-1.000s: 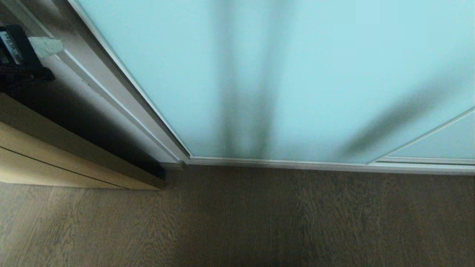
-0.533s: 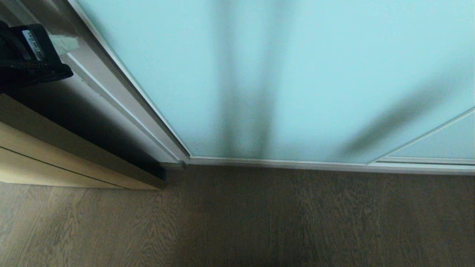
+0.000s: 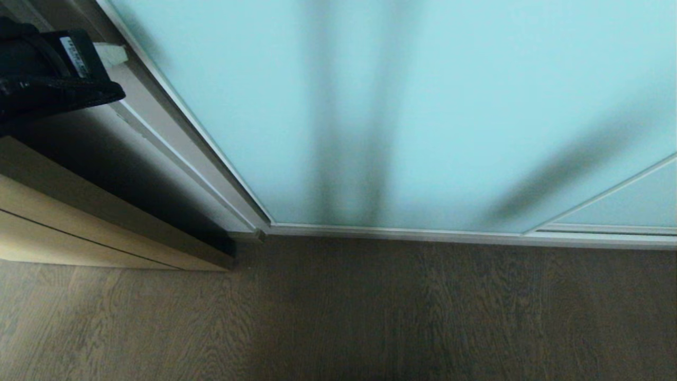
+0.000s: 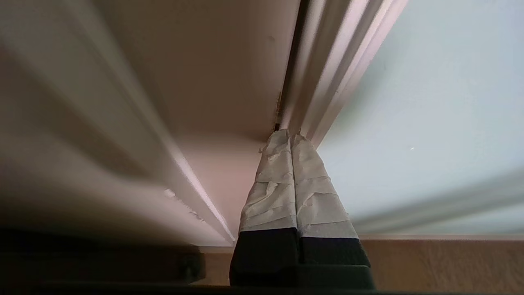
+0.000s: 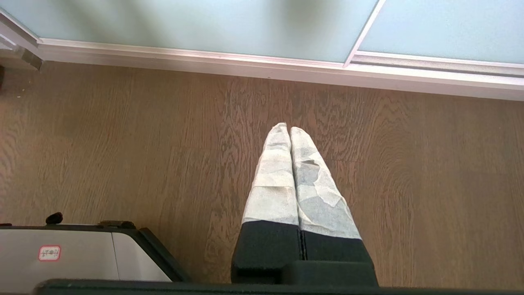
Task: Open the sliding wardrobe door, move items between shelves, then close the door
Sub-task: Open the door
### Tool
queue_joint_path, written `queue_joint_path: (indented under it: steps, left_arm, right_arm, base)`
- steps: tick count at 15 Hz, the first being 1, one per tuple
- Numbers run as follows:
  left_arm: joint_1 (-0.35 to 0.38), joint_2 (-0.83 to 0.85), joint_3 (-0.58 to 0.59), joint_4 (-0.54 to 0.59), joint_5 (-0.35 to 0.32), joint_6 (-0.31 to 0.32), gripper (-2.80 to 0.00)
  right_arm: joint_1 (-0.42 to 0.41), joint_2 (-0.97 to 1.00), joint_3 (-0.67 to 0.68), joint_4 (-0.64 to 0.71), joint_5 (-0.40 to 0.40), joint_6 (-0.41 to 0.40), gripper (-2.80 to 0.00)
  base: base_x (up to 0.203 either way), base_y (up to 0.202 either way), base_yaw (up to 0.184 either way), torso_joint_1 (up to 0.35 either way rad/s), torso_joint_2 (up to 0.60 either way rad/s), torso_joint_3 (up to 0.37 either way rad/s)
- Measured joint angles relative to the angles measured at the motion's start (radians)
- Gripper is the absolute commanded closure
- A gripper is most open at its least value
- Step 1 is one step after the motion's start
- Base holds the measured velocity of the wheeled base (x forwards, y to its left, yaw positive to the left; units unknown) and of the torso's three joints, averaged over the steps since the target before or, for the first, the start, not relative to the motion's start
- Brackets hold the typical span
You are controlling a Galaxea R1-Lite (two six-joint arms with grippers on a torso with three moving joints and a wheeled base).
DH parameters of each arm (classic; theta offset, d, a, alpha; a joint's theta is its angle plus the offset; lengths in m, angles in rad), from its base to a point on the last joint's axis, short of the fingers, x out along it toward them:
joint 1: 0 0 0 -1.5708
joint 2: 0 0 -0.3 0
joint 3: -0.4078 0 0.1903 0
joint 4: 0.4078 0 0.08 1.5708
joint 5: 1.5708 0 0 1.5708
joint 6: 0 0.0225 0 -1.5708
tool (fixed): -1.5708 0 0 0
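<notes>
Facing you: sliding wardrobe door (image 3: 423, 106), shut; left pincer (image 4: 291, 137) closed empty at its frame edge; right pincer (image 5: 288, 130) closed, empty, over floor (image 5: 123, 143).

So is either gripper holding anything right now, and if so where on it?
Nothing is held. The left gripper is shut at the sliding wardrobe door frame; the right gripper is shut, empty.

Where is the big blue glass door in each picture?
Head view: the glass door fills the top, right of the shut left gripper.
Left wrist view: it fills the right side, its edge by the fingertips.
Right wrist view: it runs along the top, above the wooden floor.
Shared landmark: the door's pale metal frame.
</notes>
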State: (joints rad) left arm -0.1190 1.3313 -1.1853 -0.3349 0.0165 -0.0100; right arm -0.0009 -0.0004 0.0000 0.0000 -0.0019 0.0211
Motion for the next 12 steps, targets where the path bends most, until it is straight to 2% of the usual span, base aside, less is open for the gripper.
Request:
queue_joint_path:
  steps: [12]
  left_arm:
    - [-0.069,0.082,-0.064,-0.01,0.032,0.008,0.0]
  right_arm:
    - [0.0,0.0,0.0,0.0,0.0,0.0,0.0]
  base:
    - [0.0,0.0,0.0,0.0,0.0,0.0]
